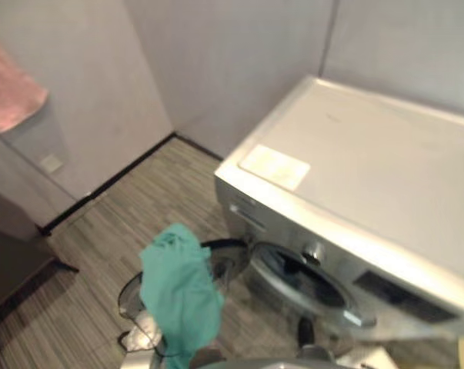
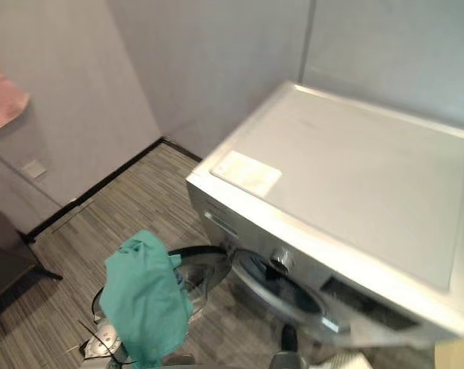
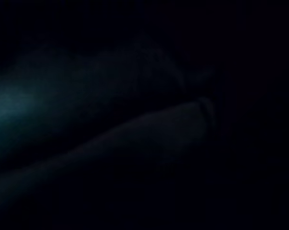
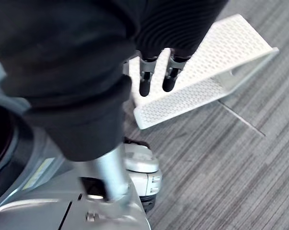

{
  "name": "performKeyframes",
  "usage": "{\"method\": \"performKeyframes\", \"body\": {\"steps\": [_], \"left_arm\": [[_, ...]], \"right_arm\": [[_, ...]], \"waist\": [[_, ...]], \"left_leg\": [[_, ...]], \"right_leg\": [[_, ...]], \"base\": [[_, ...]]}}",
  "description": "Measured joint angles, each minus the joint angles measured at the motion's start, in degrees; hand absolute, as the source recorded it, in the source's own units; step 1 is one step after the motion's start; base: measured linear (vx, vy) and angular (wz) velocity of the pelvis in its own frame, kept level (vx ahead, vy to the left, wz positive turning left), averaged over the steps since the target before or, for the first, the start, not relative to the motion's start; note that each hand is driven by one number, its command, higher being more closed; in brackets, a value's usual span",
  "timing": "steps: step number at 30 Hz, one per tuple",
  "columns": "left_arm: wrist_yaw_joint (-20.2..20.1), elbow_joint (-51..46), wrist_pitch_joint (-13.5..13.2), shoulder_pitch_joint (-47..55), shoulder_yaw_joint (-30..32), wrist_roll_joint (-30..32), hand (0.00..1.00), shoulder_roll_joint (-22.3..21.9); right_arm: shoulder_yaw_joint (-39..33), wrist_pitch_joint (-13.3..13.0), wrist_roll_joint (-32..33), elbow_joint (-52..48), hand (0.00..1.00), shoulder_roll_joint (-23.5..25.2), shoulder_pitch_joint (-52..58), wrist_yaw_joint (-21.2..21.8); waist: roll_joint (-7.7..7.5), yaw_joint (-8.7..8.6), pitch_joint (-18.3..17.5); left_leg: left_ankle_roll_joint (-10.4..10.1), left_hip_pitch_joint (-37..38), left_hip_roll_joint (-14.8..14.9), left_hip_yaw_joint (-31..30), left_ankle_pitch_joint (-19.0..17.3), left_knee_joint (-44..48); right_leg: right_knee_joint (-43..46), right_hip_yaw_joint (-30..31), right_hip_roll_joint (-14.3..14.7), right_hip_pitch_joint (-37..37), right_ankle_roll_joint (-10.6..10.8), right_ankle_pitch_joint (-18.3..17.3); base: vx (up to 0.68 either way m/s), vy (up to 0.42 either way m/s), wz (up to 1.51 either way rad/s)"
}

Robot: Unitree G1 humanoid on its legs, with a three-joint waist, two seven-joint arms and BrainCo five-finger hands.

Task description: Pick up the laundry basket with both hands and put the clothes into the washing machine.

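A teal garment [image 1: 179, 292] hangs raised in front of the silver washing machine [image 1: 370, 177], just left of its round porthole [image 1: 297, 278]. The machine's glass door [image 1: 228, 265] stands swung out behind the cloth. My left hand is covered by the garment, and the left wrist view is dark with a teal tint. My right hand [image 4: 156, 76] hangs low with straight fingers and holds nothing. Past its fingers [image 4: 144, 84] the white perforated laundry basket [image 4: 206, 81] lies tipped on the striped floor, apart from the hand.
The machine stands in a corner of grey walls. A white sheet [image 1: 274, 167] lies on its top. A pink towel [image 1: 8, 92] hangs on the left wall above a socket [image 1: 51, 163]. Dark furniture [image 1: 8, 269] stands at the lower left.
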Motion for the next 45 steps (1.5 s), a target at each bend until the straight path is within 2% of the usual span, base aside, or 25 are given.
{"method": "performKeyframes", "body": {"steps": [1,2,3,4,5,6,7,8,9,10,13,15,17,20,22,24,27,29,30,31,32,34,35,39,45], "left_arm": [[0.21,1.32,0.02,-1.01,0.64,0.35,1.00,-0.15],[0.37,1.66,0.00,-1.26,1.48,0.36,1.00,-0.12],[0.40,2.08,0.00,-1.36,1.65,0.36,1.00,0.00],[0.57,2.98,-0.05,-1.74,1.54,0.35,1.00,0.05],[0.79,3.22,-0.16,-1.97,1.54,0.35,1.00,0.02],[1.78,3.80,-0.31,-2.48,0.93,0.34,1.00,-0.03],[2.12,4.29,-0.34,-2.75,0.73,0.31,1.00,-0.15],[2.60,6.44,-0.31,-3.20,-1.45,0.33,1.00,-0.52],[2.59,8.04,-0.32,-2.70,-2.93,0.34,1.00,-0.68],[2.61,8.45,-0.30,-2.68,-3.11,0.34,1.00,-0.69],[2.65,12.15,-0.29,-4.15,-4.08,0.33,1.00,-0.75],[2.68,14.06,-0.12,-5.24,-5.42,0.31,1.00,-0.73],[2.48,15.41,0.14,-5.34,-8.34,0.31,1.00,-0.72],[1.45,15.99,0.15,-5.35,-9.72,0.31,1.00,-0.73],[1.47,16.03,0.13,-5.89,-9.89,0.29,1.00,-0.70],[1.47,16.20,0.12,-6.34,-10.01,0.28,1.00,-0.33],[1.39,17.23,0.17,-6.77,-10.59,0.30,1.00,1.00],[1.33,17.22,0.39,-7.00,-10.59,0.32,1.00,1.78],[1.34,17.17,0.42,-7.04,-10.54,0.28,1.00,2.00],[1.32,17.20,0.48,-6.98,-10.56,0.28,1.00,2.76],[1.33,17.30,0.59,-7.01,-10.55,0.25,1.00,3.24],[1.44,17.32,0.97,-7.00,-10.46,0.20,1.00,3.37],[1.45,17.32,0.96,-7.05,-10.46,0.19,1.00,3.38],[1.43,17.99,1.02,-7.05,-10.73,0.16,1.00,1.26],[1.43,19.62,2.18,-7.11,-10.48,0.18,1.00,1.42]], "right_arm": [[0.31,0.44,-0.03,-0.05,0.00,-1.25,-1.36,0.37],[0.17,0.62,-0.03,-0.05,0.00,-1.31,-2.41,0.32],[0.14,0.71,-0.03,0.10,0.00,-1.12,-2.00,0.29],[0.22,0.89,-0.04,0.74,0.00,-0.50,-0.49,0.34],[0.19,0.92,-0.04,1.51,0.00,0.00,-0.17,0.35],[0.14,1.16,-0.03,2.27,0.00,1.12,-0.07,0.26],[0.11,1.15,-0.03,2.19,0.00,1.32,0.07,0.18],[0.10,1.15,-0.12,2.15,0.00,0.82,0.55,-0.32],[0.96,1.35,-0.95,2.16,0.00,0.34,-0.52,-1.12],[1.40,1.33,-1.09,2.08,0.00,0.30,-0.95,-1.18],[3.13,1.23,-1.12,1.89,0.00,0.47,-2.75,-2.28],[3.17,1.11,-1.07,1.61,0.00,0.52,-3.00,-2.63],[3.96,0.59,-1.04,0.86,0.00,0.75,-3.25,-3.48],[3.97,0.42,-1.05,0.50,0.00,1.33,-2.99,-3.53],[3.76,-0.15,-1.00,0.47,0.00,1.63,-2.27,-3.53],[2.10,-0.20,-0.52,0.37,0.00,2.76,-1.47,-3.58],[1.14,0.09,0.11,-0.07,0.00,3.63,0.33,-3.45],[0.76,0.10,1.02,-0.73,0.00,4.19,0.94,-3.53],[-0.27,0.05,1.78,-0.88,0.00,4.44,0.91,-3.55],[-0.41,0.12,1.95,-0.76,0.00,4.43,1.01,-3.46],[-0.35,0.12,1.97,-0.55,0.00,4.53,1.48,-3.36],[-0.27,0.12,2.53,-0.49,0.00,5.03,2.11,-3.58],[-0.12,0.15,3.38,-0.49,0.00,4.84,2.11,-3.52],[0.15,0.48,3.45,-0.40,0.00,4.36,1.93,-3.43],[0.34,0.72,3.76,-0.40,0.00,4.57,1.53,-3.43]], "waist": [[-0.34,0.13,1.39],[-0.01,-0.01,2.48],[-0.07,-0.28,2.58],[-0.26,-0.45,2.61],[-0.51,-0.43,2.75],[-1.67,-0.54,2.54],[-1.66,-0.68,2.72],[-0.97,-0.17,2.42],[0.10,0.94,1.69],[0.00,1.53,1.64],[-1.66,1.55,0.64],[-2.50,1.51,0.55],[-3.20,1.51,0.40],[-3.19,1.38,0.36],[-2.86,0.61,0.24],[-3.24,-0.24,0.48],[-3.97,-0.07,0.64],[-4.40,-0.77,0.57],[-3.74,-1.24,0.76],[-4.57,-1.51,0.71],[-4.71,-1.41,0.78],[-5.51,-0.43,0.42],[-5.22,-0.01,0.39],[-4.69,0.16,0.43],[-5.43,0.13,0.16]], "left_leg": [[0.74,0.50,0.00,3.51,0.39,-0.77],[1.14,0.92,1.32,5.69,0.40,-0.45],[1.10,1.31,1.68,5.87,0.41,-0.35],[0.47,2.27,2.20,5.90,0.75,-0.39],[-0.35,2.73,2.40,5.66,1.19,-0.40],[-1.58,2.99,3.07,4.31,1.63,-0.36],[-2.05,3.38,3.09,3.26,1.84,-0.57],[-2.78,4.48,3.55,1.80,2.28,-2.54],[-2.78,6.09,4.25,1.17,3.15,-5.92],[-2.19,6.54,4.24,0.68,3.88,-7.44],[-1.60,6.56,4.62,-0.43,8.27,-14.15],[-1.59,6.71,4.74,-0.53,9.30,-15.50],[-2.48,8.15,4.89,-0.48,9.92,-15.41],[-3.18,10.95,4.24,1.21,9.41,-14.80],[-3.60,10.85,3.80,2.26,7.79,-13.58],[-2.91,10.71,2.99,2.68,6.26,-11.51],[-1.78,10.33,2.94,6.00,2.77,-6.75],[-1.03,8.98,2.86,6.86,2.17,-5.28],[-0.62,7.97,3.03,6.75,2.47,-5.43],[-0.73,7.85,3.08,6.56,2.67,-5.61],[-0.89,8.05,2.96,6.55,2.68,-5.70],[-1.91,9.63,3.04,6.60,3.51,-7.79],[-2.24,10.24,3.06,6.83,4.19,-9.38],[-2.71,10.93,2.95,6.91,5.82,-12.59],[-2.52,12.66,1.46,5.18,8.17,-13.72]], "right_leg": [[1.72,-5.65,-2.21,-2.26,-3.24,-1.47],[7.86,-10.50,-4.60,-4.15,-4.27,-3.54],[12.29,-11.81,-5.65,-4.85,-4.60,-5.27],[19.91,-11.63,-6.99,-4.60,-4.10,-8.58],[22.20,-11.01,-7.36,-4.00,-2.51,-11.15],[26.56,-10.96,-7.70,-4.14,-0.45,-14.82],[27.33,-11.23,-7.57,-3.94,-0.35,-15.29],[25.94,-11.98,-5.64,-2.69,-0.43,-15.49],[22.22,-12.24,-2.73,-1.45,-1.19,-14.65],[20.82,-12.26,-1.83,-1.18,-1.47,-14.08],[15.31,-13.57,0.64,-1.13,-3.06,-11.32],[14.39,-13.90,1.06,-1.11,-3.24,-10.91],[13.31,-14.17,1.29,0.30,-3.74,-10.11],[10.41,-12.45,1.40,3.64,-2.88,-8.05],[7.86,-11.42,1.30,4.75,-2.04,-6.22],[5.49,-10.63,1.05,5.91,-1.06,-4.32],[2.29,-7.69,0.70,6.76,-0.05,-1.50],[1.98,-9.76,-0.60,6.33,-0.24,-2.31],[3.58,-14.33,-1.78,5.54,-1.31,-4.13],[8.70,-16.25,-2.83,4.81,-2.04,-4.78],[9.01,-16.03,-2.68,5.02,-1.08,-6.20],[7.85,-15.76,-1.43,5.92,-1.46,-5.71],[6.41,-15.80,-0.91,6.39,-1.54,-5.25],[3.02,-16.27,0.06,7.24,-1.79,-3.99],[-1.16,-17.85,-0.44,11.46,-1.18,-2.73]], "base": [[-0.28,0.015,-1.32],[-0.26,-0.015,-1.14],[-0.18,-0.053,-0.49],[-0.06,-0.077,-0.06],[-0.03,-0.235,0.20],[0.00,-0.264,0.32],[0.02,-0.305,0.31],[0.04,-0.218,-0.09],[0.03,-0.175,-0.30],[0.01,-0.125,-0.42],[0.00,-0.113,-0.04],[0.02,-0.076,0.05],[0.08,0.015,0.03],[0.05,0.093,-0.19],[-0.03,0.140,-0.31],[-0.04,0.142,-0.28],[-0.08,0.141,-0.49],[-0.07,0.085,-0.09],[-0.03,0.051,0.04],[0.02,0.015,0.05],[0.04,-0.026,-0.07],[0.04,-0.047,-0.12],[0.05,-0.066,-0.04],[0.08,-0.051,0.01],[0.06,-0.002,0.14]]}}
